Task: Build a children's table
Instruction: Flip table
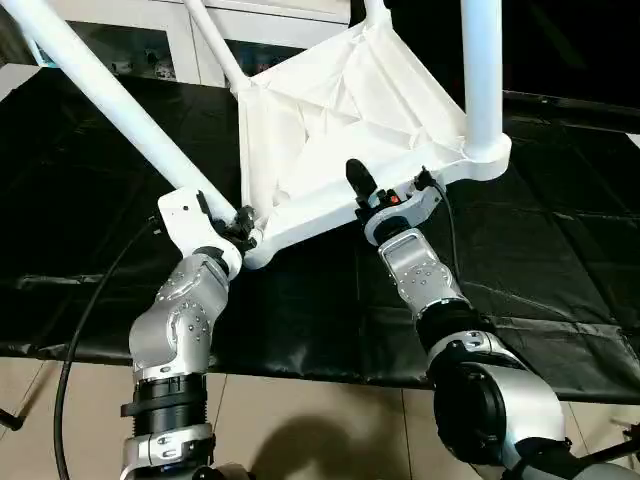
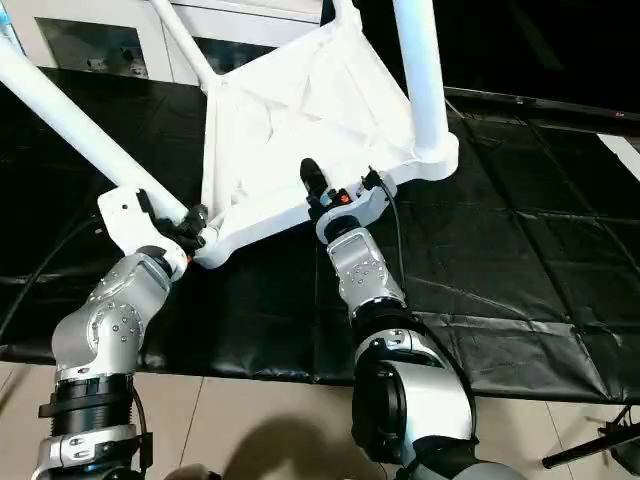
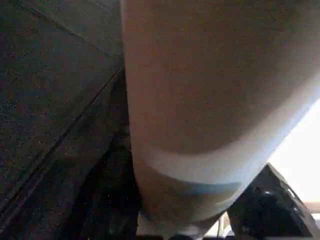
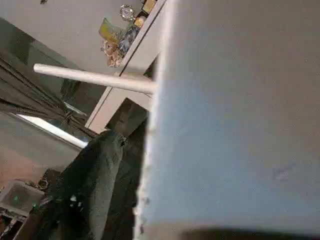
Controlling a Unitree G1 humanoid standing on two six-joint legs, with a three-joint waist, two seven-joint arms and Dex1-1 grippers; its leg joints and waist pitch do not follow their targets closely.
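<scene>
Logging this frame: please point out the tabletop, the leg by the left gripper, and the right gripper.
tabletop (image 1: 330,120), left eye view, ribbed underside.
leg by the left gripper (image 1: 120,105), left eye view, mid-tube.
right gripper (image 1: 385,190), left eye view, between its fingers at the tabletop's edge.

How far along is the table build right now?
Legs stand in the sockets of the upside-down tabletop, including the right leg and a far one. In hand: the left gripper holds the near leg at its corner socket, while the right gripper straddles the tabletop's near edge. Left: seating that leg and turning the table upright.
</scene>
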